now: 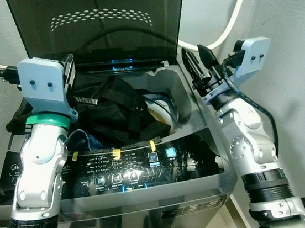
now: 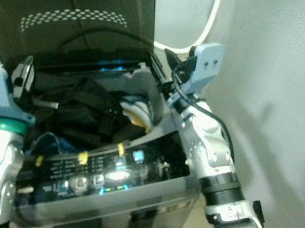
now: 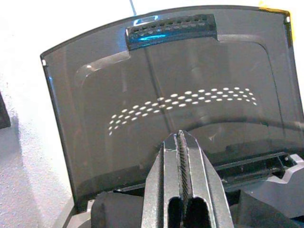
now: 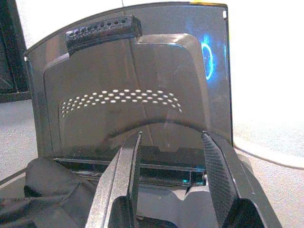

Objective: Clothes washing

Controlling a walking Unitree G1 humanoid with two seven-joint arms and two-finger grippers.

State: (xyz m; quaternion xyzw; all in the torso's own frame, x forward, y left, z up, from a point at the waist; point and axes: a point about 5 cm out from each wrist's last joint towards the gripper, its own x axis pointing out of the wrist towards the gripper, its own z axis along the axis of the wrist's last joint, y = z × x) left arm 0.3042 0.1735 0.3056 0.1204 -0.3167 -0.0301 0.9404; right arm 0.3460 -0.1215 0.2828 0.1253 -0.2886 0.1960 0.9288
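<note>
Washing machine (image 1: pixel 206 188): a grey top-loader, seen from above, between pale walls.
Lid (image 1: pixel 100 26): dark, see-through, standing upright at the machine's back edge, a curved band of pale dots across it.
Clothes (image 1: pixel 113 110): a heap of mostly black garments fills the open tub, with a white and yellow piece toward the tub's right edge and a blue one at its front left corner.
Control panel (image 1: pixel 131 169): along the front edge, buttons lit blue, strips of yellow tape above them.
Left hand (image 3: pixel 183 156): raised over the tub's left edge, its fingers pressed together, holding nothing.
Right hand (image 4: pixel 171 175): raised at the machine's right edge, fingers spread apart, empty.
Hose (image 1: pixel 234 12): white, curving down the right wall.
</note>
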